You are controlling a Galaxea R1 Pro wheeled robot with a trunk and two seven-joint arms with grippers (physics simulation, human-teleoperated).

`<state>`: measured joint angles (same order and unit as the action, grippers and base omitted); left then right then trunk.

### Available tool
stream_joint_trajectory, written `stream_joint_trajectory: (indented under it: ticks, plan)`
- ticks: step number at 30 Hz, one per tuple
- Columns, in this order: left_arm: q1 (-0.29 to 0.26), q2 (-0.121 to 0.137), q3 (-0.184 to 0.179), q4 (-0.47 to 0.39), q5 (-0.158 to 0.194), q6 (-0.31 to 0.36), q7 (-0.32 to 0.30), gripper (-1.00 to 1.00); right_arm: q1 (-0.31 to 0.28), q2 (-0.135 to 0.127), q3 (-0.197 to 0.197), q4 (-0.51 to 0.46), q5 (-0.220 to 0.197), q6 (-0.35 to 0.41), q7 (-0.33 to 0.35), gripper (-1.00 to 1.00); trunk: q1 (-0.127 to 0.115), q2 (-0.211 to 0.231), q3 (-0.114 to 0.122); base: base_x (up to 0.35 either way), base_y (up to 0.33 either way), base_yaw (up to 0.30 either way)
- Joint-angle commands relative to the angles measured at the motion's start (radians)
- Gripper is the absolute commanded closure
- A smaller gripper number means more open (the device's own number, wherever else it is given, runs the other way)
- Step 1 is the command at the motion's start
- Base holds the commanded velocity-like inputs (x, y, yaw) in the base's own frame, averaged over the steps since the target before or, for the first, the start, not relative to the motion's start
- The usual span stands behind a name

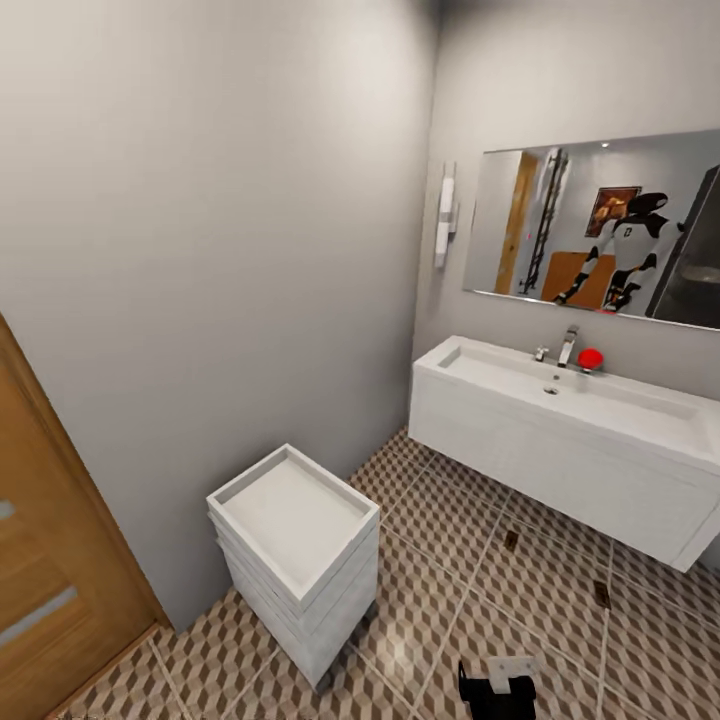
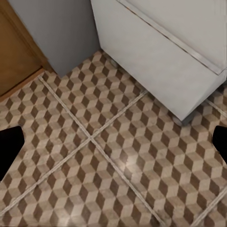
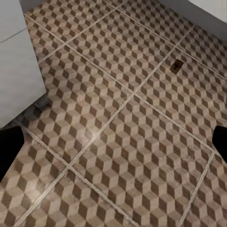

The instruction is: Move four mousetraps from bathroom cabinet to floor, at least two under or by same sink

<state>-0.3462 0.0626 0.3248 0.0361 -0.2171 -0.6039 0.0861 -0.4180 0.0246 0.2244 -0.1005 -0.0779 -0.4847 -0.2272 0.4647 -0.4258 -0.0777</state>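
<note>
Two mousetraps lie on the cube-patterned bathroom floor [image 1: 450, 560] just in front of the white bathroom sink [image 1: 560, 420]: one small tan board [image 1: 511, 540] and another [image 1: 601, 593] further right. In the right wrist view a mousetrap [image 3: 177, 65] lies flat on the tiles, well ahead of my right gripper [image 3: 113, 144], which is open and holds nothing. My left gripper [image 2: 113, 146] is also open over bare tiles [image 2: 118, 156]. The mirror reflects the orange-brown cabinet [image 1: 570, 275] behind the robot.
A white boxy unit [image 1: 295, 545] with a tray-like top stands against the grey wall, close to the left gripper [image 2: 161, 56]. A wooden door [image 1: 50, 560] is at the far left. A red object [image 1: 590, 358] sits by the chrome tap [image 1: 568, 345].
</note>
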Motion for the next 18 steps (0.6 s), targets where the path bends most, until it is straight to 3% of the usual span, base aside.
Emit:
stream_joint_trajectory:
  ticks: [1, 18]
  plan:
    - [-0.002, 0.0, 0.001, 0.004, -0.01, -0.005, 0.009, -1.0, -0.001, 0.0, 0.009, 0.001, -0.008, -0.003, -0.004, -1.0, 0.001, -0.002, -0.002, 0.0, 0.0, 0.26]
    - [-0.002, -0.001, 0.001, 0.004, -0.01, -0.005, 0.009, -1.0, -0.001, 0.001, 0.009, 0.001, -0.008, -0.003, -0.004, -1.0, 0.001, -0.002, -0.002, 0.0, 0.0, 0.26]
